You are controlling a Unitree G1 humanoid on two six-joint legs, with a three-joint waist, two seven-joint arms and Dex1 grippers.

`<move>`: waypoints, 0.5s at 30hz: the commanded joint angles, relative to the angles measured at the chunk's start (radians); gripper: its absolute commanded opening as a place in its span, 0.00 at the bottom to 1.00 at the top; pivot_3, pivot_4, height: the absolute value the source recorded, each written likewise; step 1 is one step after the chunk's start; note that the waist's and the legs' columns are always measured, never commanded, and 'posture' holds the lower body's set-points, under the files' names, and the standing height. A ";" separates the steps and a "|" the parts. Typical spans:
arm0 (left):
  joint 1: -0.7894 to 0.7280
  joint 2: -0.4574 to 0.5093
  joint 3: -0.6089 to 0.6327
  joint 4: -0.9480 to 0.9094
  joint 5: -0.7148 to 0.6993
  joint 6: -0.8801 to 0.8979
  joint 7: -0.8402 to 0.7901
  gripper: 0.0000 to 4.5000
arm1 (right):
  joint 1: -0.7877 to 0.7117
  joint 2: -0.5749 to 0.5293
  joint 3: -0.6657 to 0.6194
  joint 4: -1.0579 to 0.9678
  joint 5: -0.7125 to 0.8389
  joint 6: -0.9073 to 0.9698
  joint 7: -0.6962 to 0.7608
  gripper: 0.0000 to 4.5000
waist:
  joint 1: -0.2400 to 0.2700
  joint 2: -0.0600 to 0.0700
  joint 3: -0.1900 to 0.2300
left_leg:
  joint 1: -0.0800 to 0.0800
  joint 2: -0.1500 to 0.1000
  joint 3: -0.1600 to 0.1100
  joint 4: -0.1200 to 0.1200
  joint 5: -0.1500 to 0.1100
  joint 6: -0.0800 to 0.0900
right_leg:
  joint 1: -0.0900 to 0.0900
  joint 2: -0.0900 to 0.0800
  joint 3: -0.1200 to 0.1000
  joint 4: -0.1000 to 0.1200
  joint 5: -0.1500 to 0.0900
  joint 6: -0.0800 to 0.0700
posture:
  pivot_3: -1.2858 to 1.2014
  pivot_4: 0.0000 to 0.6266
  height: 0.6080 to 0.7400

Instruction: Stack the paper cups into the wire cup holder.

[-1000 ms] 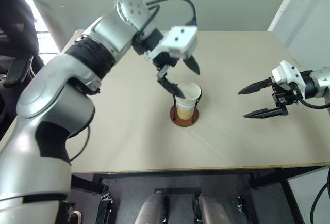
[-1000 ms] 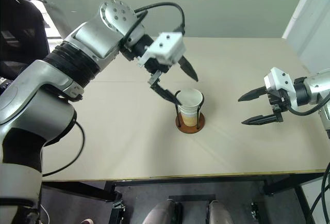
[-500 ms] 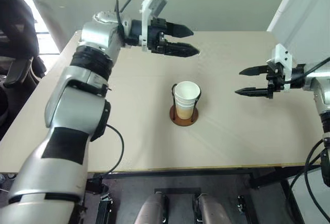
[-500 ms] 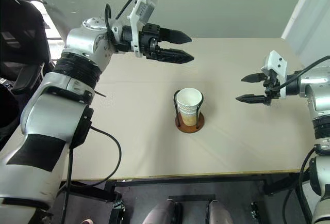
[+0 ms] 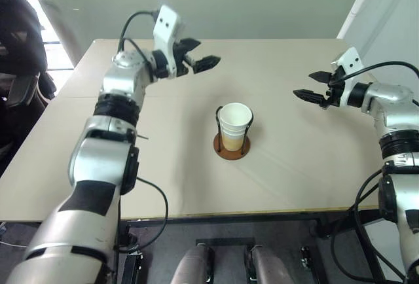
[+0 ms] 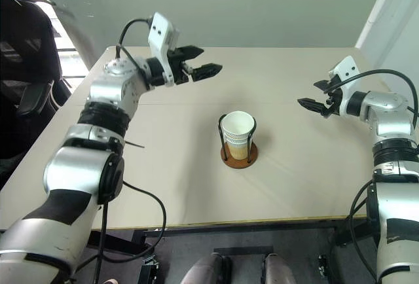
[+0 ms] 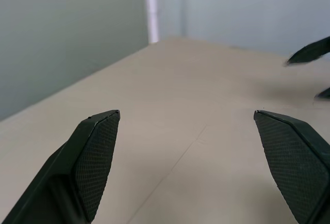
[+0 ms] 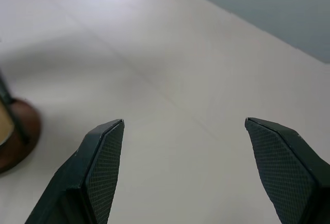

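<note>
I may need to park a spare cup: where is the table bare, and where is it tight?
The beige table is bare all round the round reddish-brown wire cup holder holding the stacked white-and-tan paper cups at its middle. The near edge is widest. The open left gripper and open right gripper hover over the far corners, empty.

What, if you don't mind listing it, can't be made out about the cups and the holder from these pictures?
- Cup count: the paper cups sit nested in both eye views; outer walls hide how many.
- Wire cup holder: cut off by the right wrist view's edge.
- Holder's far wires: hidden behind the cups in the eye views.
</note>
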 commanded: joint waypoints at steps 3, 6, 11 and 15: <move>0.082 0.027 0.089 -0.129 0.006 0.007 0.079 0.99 | -0.032 0.028 -0.058 0.023 -0.008 -0.024 -0.092 0.86 | 0.004 0.000 0.000 | -0.001 0.000 0.000 0.000 0.000 0.000 | 0.000 0.000 0.000 0.000 0.001 -0.001 | 0.52 0.24 1.00; 0.136 0.033 0.110 -0.175 0.013 0.013 0.099 0.99 | -0.024 0.041 -0.074 0.042 -0.010 -0.049 -0.133 0.86 | 0.006 0.000 0.000 | -0.001 0.000 -0.001 0.001 0.001 0.000 | 0.000 0.000 -0.001 0.000 0.002 -0.002 | 0.52 0.24 1.00; 0.161 0.018 0.154 -0.209 0.002 0.043 0.147 0.99 | -0.013 0.047 -0.090 0.065 -0.025 -0.098 -0.170 0.86 | 0.011 0.000 0.000 | -0.001 0.000 -0.001 0.001 0.001 0.002 | 0.000 0.000 -0.001 0.000 0.004 -0.005 | 0.52 0.24 1.00; 0.185 -0.007 0.188 -0.241 -0.008 0.050 0.183 0.99 | -0.008 0.072 -0.110 0.095 -0.028 -0.141 -0.239 0.86 | 0.008 0.000 0.000 | -0.001 0.000 -0.001 0.000 0.003 0.003 | 0.000 0.000 -0.001 0.000 0.005 -0.007 | 0.52 0.24 1.00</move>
